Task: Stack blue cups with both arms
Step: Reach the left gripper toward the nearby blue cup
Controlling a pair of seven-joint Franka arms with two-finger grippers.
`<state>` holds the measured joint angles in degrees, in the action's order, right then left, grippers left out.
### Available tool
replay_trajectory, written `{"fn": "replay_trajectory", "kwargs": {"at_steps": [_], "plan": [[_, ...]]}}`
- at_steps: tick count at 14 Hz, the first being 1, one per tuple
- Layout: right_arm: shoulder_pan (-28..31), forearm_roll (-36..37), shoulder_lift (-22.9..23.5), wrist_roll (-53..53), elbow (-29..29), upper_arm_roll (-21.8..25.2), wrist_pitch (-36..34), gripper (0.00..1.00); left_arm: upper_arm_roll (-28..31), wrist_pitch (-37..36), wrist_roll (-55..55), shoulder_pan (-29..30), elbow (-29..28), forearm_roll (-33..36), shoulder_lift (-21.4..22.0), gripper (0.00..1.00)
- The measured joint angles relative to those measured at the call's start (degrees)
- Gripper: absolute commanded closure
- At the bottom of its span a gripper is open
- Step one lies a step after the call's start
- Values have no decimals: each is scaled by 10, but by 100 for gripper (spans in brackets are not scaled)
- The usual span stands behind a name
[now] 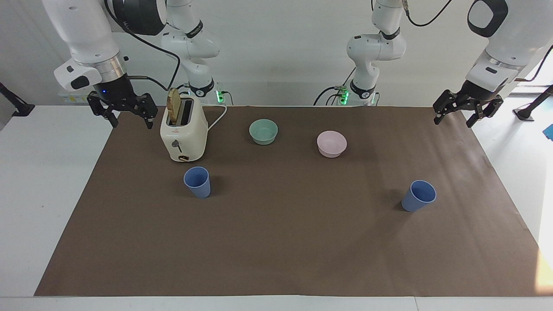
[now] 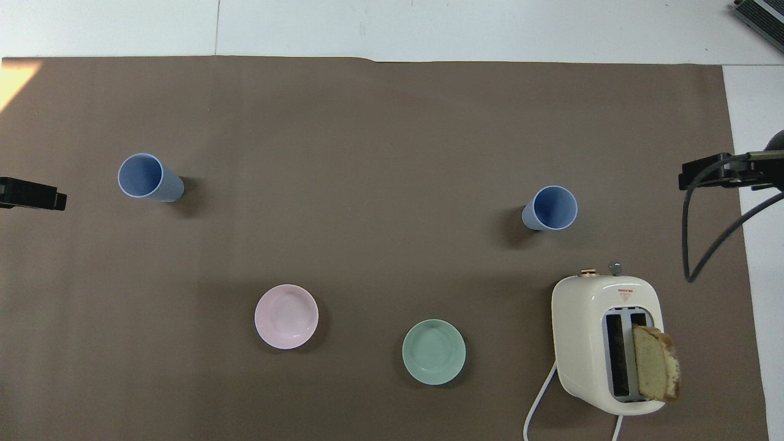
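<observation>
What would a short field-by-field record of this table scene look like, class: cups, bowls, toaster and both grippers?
cups: two blue cups, upright, apart; one beside the toaster, one toward the left arm's end
bowls: teal bowl and pink bowl, nearer the robots than the cups
toaster: cream toaster with a bread slice in one slot
left gripper: open, empty, above the mat's edge
right gripper: open, empty, above the mat's edge beside the toaster
stacking: not begun

Plain white wall; white table under brown mat; sunlight patch on mat corner.
</observation>
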<state>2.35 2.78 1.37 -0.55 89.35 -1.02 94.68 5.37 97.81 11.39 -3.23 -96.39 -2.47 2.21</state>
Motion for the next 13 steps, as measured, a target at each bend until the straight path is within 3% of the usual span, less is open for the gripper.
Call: {"fn": "replay_trajectory", "kwargs": {"at_steps": [7,13], "plan": [[0,0,0,0,0,-4,21,0,2,112,15,16,-56,0,-40,0],[0,0,0,0,0,-5,21,0,1,198,17,16,-76,-27,-93,6]]}}
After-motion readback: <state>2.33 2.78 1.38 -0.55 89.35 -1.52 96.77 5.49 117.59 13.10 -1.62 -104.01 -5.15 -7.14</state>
